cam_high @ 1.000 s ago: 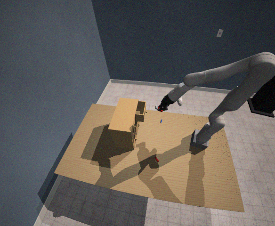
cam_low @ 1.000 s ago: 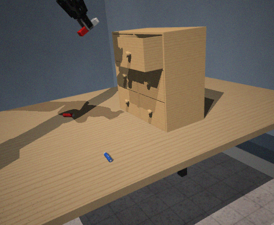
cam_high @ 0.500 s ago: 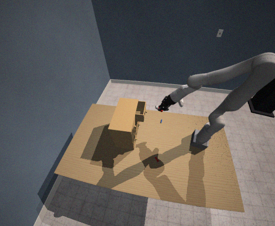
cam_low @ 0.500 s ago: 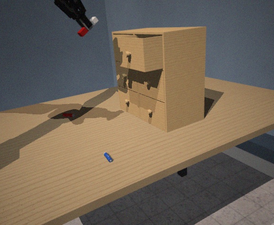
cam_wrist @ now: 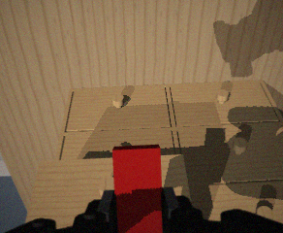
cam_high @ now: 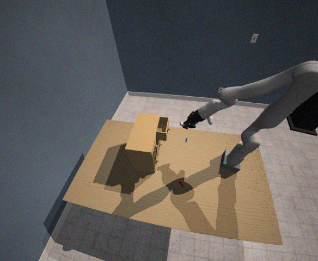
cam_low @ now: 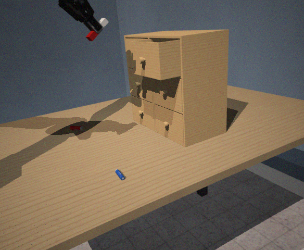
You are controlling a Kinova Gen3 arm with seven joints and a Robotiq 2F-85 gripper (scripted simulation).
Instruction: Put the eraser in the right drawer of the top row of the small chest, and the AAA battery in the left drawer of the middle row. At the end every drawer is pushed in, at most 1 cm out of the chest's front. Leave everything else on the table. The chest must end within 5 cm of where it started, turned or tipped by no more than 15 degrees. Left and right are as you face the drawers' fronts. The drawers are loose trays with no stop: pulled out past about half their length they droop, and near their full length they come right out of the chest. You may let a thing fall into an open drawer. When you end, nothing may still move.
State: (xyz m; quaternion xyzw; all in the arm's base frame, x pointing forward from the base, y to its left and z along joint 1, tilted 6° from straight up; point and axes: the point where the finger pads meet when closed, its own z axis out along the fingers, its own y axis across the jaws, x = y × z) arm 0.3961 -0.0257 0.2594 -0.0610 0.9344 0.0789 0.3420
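The tool point(cam_high: 185, 125) point(cam_low: 95, 28) point(cam_wrist: 139, 207) is closed on the eraser point(cam_high: 181, 123) point(cam_low: 91, 35) point(cam_wrist: 138, 170), red and white, and holds it in the air, in front of the chest point(cam_high: 144, 130) point(cam_low: 204, 80) point(cam_wrist: 117, 114) and apart from it. The top right drawer point(cam_high: 168, 123) point(cam_low: 149, 60) point(cam_wrist: 64, 186) stands pulled out. The middle and bottom rows look shut. On the surface point(cam_high: 209, 145) point(cam_low: 66, 194) point(cam_wrist: 108, 44) lie a blue battery point(cam_high: 186, 140) point(cam_low: 119, 174), the smaller one, and, well apart, a red battery point(cam_high: 181, 184) point(cam_low: 75, 127) in the arm's shadow.

The red-and-white block eraser point(cam_high: 183, 124) point(cam_low: 91, 35) point(cam_wrist: 138, 182) is tilted in the gripper's point(cam_high: 185, 125) point(cam_low: 97, 28) point(cam_wrist: 138, 201) grasp, above the table. The slim blue AAA battery point(cam_high: 186, 140) point(cam_low: 119, 174) lies on its side. The upright wooden chest point(cam_high: 144, 130) point(cam_low: 204, 80) has its top right drawer point(cam_high: 161, 136) point(cam_low: 150, 65) out.
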